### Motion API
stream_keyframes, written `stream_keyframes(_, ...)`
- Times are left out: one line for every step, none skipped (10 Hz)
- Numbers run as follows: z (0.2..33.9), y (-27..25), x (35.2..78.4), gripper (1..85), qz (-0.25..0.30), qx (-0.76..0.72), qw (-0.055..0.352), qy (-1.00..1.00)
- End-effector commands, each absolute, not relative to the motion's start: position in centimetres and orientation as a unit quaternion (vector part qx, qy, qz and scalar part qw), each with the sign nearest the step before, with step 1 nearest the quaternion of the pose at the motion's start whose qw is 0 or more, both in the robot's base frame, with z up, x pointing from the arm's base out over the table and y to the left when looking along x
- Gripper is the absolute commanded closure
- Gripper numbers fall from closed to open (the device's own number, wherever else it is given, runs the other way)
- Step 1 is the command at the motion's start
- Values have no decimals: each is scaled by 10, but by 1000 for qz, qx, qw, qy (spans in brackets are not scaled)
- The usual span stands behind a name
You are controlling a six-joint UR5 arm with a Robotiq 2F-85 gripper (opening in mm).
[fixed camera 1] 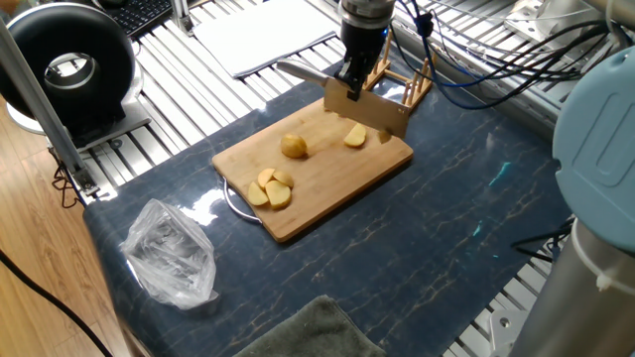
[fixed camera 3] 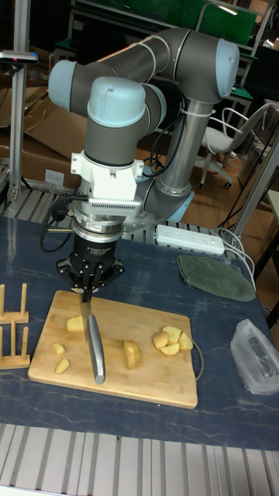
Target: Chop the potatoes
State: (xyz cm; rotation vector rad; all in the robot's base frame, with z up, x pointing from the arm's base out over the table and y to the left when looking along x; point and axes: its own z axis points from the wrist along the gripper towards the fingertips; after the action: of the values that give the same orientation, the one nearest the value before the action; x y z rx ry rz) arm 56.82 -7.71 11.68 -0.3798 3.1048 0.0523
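The potatoes point(fixed camera 3: 171, 340) lie on a bamboo board point(fixed camera 1: 327, 183) in several pieces: one rounded half point(fixed camera 1: 294, 146) near the middle of the board, a small group of wedges point(fixed camera 1: 270, 188) close to one short end, and, in the tall view, a few smaller pieces point(fixed camera 3: 60, 357) near the other end, to the left of the knife. The knife point(fixed camera 3: 94, 343) has its blade low over the board, between the rounded half and the small pieces, but I cannot tell if the edge touches the wood. The gripper point(fixed camera 3: 86, 290) stands directly above the board and its two fingers are closed on the top of the knife blade, so the handle sticks out to the side. Just beside the board, at the end near the gripper, stands a wooden rack point(fixed camera 1: 402, 84). The board rests on a dark blue marbled mat point(fixed camera 1: 437, 233) that covers the table. On the mat, well apart from the board, lie a crumpled clear plastic bag point(fixed camera 1: 170, 254) and a grey-green cloth point(fixed camera 3: 215, 277). A white power strip point(fixed camera 3: 190, 239) lies in front of the arm's base, and a round black device point(fixed camera 1: 66, 69) stands on the metal slats beside the mat.
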Motion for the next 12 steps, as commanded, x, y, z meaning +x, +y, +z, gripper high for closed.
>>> stream_keyframes(118,-78,563,847,17,-111,-3,994)
stream_keyframes(118,-79,563,847,16,-106,-3,994)
stream_keyframes(118,-79,565,847,16,-104,1,994)
stream_keyframes(118,-76,566,847,21,-102,3,995)
stream_keyframes(119,-71,568,847,30,-95,8,995)
stream_keyframes(119,-71,572,847,28,-96,15,995)
stream_keyframes(115,-71,577,847,22,-99,23,995)
stream_keyframes(112,-70,581,847,23,-100,24,994)
stream_keyframes(106,-71,584,847,22,-104,27,994)
stream_keyframes(99,-70,586,847,26,-109,29,993)
stream_keyframes(94,-72,587,847,28,-113,32,993)
stream_keyframes(90,-70,583,847,38,-110,32,993)
